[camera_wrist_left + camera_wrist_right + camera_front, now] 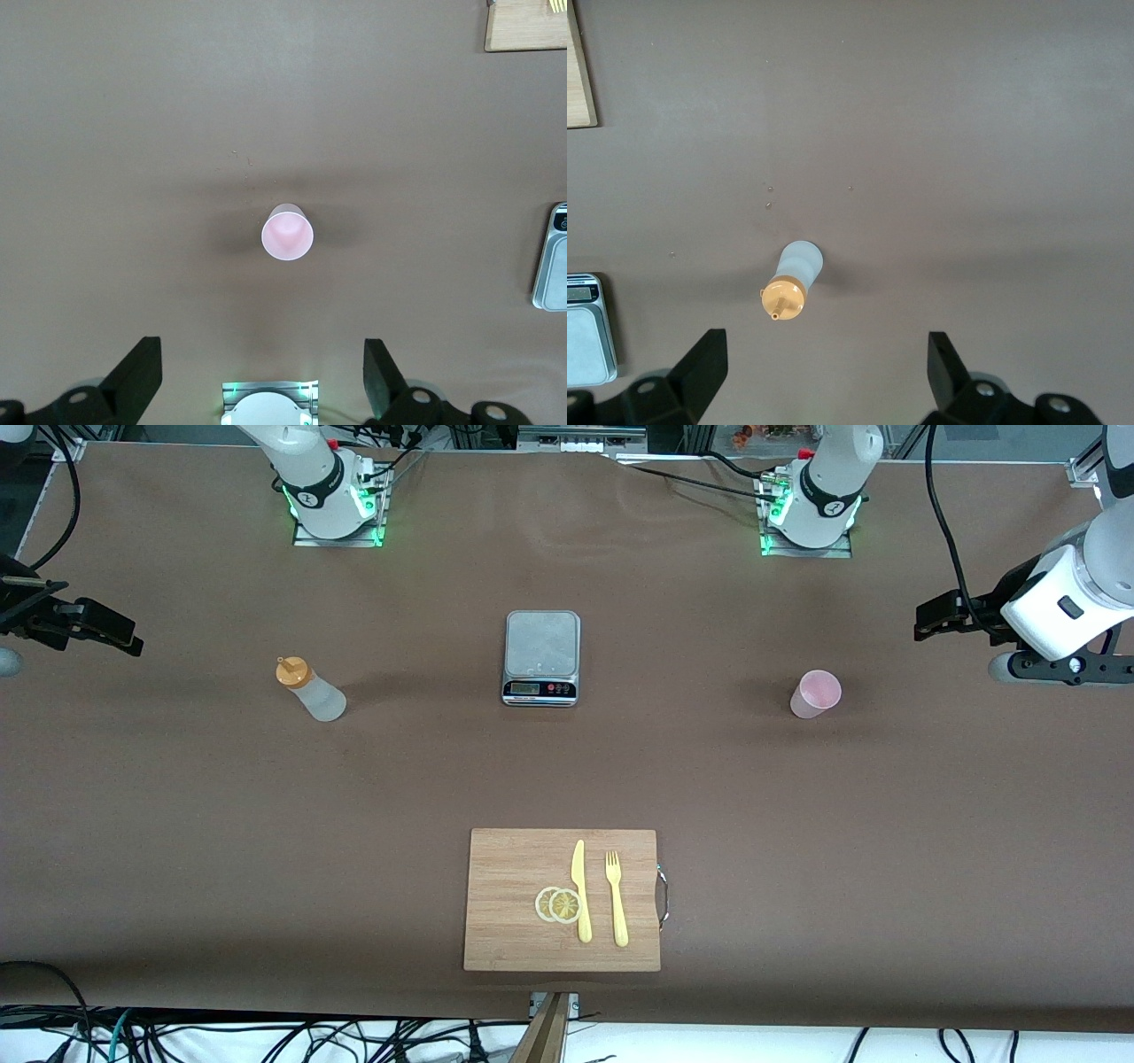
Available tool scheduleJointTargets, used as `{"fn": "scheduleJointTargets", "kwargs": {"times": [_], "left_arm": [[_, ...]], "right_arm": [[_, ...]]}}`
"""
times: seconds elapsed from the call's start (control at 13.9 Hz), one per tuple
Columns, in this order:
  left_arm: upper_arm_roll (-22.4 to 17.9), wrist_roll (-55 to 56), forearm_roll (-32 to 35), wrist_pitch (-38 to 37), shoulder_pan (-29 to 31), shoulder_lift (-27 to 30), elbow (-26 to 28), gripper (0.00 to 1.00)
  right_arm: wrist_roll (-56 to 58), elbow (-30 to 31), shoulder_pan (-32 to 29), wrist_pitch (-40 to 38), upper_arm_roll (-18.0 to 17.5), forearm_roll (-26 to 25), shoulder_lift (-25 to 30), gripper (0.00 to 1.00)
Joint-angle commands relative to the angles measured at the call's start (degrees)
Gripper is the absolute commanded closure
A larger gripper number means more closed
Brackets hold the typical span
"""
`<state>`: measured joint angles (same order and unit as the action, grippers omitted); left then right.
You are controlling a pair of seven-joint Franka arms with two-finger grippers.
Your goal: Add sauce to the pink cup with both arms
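The sauce bottle [310,689], frosted white with an orange cap, stands on the brown table toward the right arm's end; the right wrist view shows it [799,266] from above. The pink cup [816,693] stands upright toward the left arm's end and sits mid-frame in the left wrist view [287,235]. My left gripper [941,615] hangs open over the table's edge past the cup, holding nothing [262,367]. My right gripper [97,631] hangs open over the table's edge past the bottle, also with nothing in it [826,363].
A silver kitchen scale [541,657] sits mid-table between bottle and cup. Nearer the front camera lies a wooden cutting board [514,868] with a yellow knife [580,890], a yellow fork [616,899] and two lemon slices [558,904].
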<state>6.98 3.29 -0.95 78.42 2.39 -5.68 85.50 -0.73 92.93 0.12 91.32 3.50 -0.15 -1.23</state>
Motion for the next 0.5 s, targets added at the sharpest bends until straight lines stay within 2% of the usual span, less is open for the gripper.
{"fn": "scheduleJointTargets", "kwargs": {"times": [0.0, 0.43], "left_arm": [[0.75, 0.40, 1.13, -0.72, 0.34, -0.29, -1.21, 0.00], [0.66, 0.40, 1.13, -0.72, 0.34, -0.29, -1.21, 0.00]], "right_arm": [[0.82, 0.59, -0.38, 0.35, -0.42, 0.77, 0.52, 0.00], [0.82, 0.50, -0.38, 0.44, -1.13, 0.77, 0.52, 0.00]]}}
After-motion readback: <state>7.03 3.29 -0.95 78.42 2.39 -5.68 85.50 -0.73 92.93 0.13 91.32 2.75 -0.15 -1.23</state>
